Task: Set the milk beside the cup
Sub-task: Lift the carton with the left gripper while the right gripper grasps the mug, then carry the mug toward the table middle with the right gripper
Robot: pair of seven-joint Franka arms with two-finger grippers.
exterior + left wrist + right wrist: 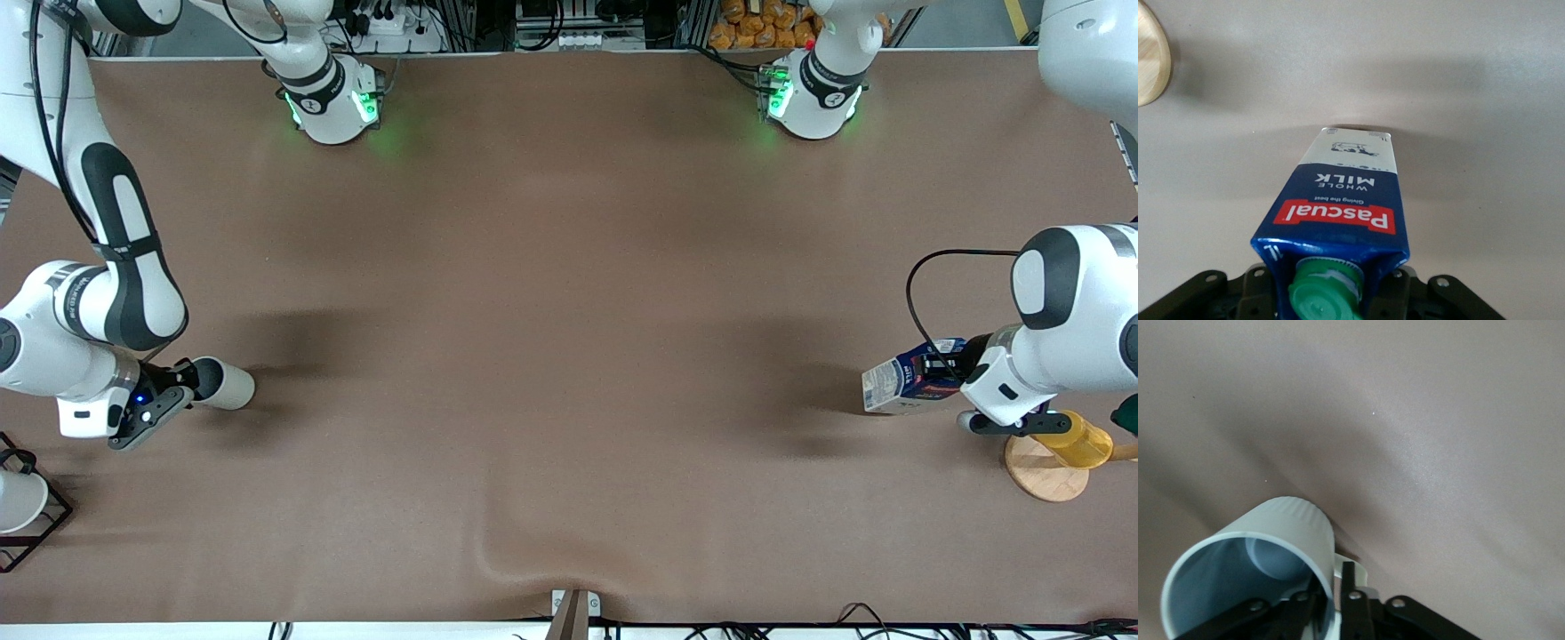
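At left arm's end of table: milk [900,380] tilted, pinched near cap in left gripper [944,366], just beside yellow cup [1077,440] on wooden mug stand. At right arm's end: cup [224,382] upright, rim clamped by right gripper [174,384].

From the front view we are looking steeply down from a high camera across the brown table [569,356], facing both arm bases along the top edge, wide enough to take in the whole tabletop.

The left wrist view is looking close along the left gripper [1328,293] at the milk [1338,213] it is clamping, with the tabletop under it. The front view is sharing that carton [907,380] and the round wooden disc [1045,469], whose edge [1150,60] the wrist view is catching.

The right wrist view is looking close past the right gripper [1331,603] into the cup [1251,573] pinched by the rim; the front view is sharing that cup [224,382].
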